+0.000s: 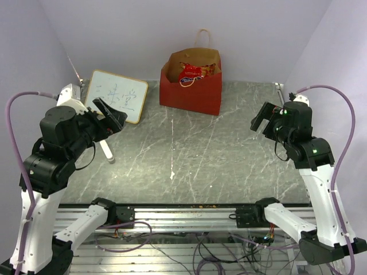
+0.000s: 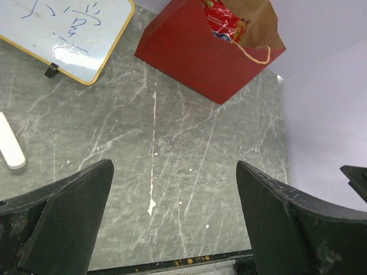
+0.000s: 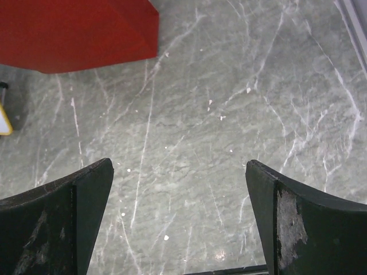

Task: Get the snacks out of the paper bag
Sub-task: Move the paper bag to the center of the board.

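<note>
Paper bag [image 1: 192, 91], red carrier type with brown kraft lining and thin tan loop handles: you will find it upright at the far centre of the grey marbled table [image 1: 189, 154], mouth open.

White-faced board with tan frame and blue writing [image 1: 117, 94]: left of the bag, apart from it.

Left gripper [image 2: 173, 169]: black fingers spread wide, holding nothing, above bare table.

Right gripper [image 3: 178, 166]: likewise spread wide, holding nothing, well clear of the bag.

Snacks, large red crinkly packet with blue logo [image 1: 191, 71]: inside the bag, showing at its mouth; you cannot tell any others apart.

White marker pen [image 1: 107, 152]: on the table near the left gripper.
</note>
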Action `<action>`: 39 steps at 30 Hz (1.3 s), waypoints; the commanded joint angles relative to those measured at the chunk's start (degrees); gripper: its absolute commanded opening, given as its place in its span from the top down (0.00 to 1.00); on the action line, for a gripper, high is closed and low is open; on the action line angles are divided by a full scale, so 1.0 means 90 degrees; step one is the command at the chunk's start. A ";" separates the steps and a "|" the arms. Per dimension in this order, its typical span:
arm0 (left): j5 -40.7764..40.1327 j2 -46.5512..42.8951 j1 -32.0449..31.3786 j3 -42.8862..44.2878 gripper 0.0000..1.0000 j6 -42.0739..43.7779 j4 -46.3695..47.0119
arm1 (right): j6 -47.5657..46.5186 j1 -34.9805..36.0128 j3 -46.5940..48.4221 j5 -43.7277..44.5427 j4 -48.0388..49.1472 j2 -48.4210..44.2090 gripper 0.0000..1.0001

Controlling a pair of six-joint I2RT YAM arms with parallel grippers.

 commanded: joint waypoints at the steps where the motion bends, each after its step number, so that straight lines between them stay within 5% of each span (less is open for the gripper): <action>1: -0.0454 -0.0083 -0.0043 -0.0206 0.01 -0.0225 0.0487 | -0.0132 -0.0204 -0.0325 -0.0153 0.0444 -0.0092 0.00; 16: -0.0545 0.0195 -0.0065 -0.0319 0.01 0.0060 0.1068 | 0.0331 -0.0383 -0.0761 -0.0985 0.2462 0.1309 0.00; 22: -0.0205 0.0314 -0.0073 -0.0390 0.01 0.0073 0.1213 | 0.0111 -0.0391 -0.0508 -0.2650 0.3932 0.2291 0.00; 31: 0.0508 0.0484 -0.0085 -0.0629 0.01 -0.0382 0.1380 | -0.2523 -0.0188 -0.0524 -0.5275 0.6963 0.2936 0.03; 36: 0.0777 0.0656 -0.0085 -0.0622 0.01 -0.0528 0.1379 | -0.5279 0.0388 -0.0243 -0.6009 0.7014 0.3413 0.07; 39: 0.0898 0.0785 -0.0089 -0.0491 0.02 -0.0547 0.1263 | -0.6090 0.0540 0.0169 -0.6119 0.6800 0.3910 0.08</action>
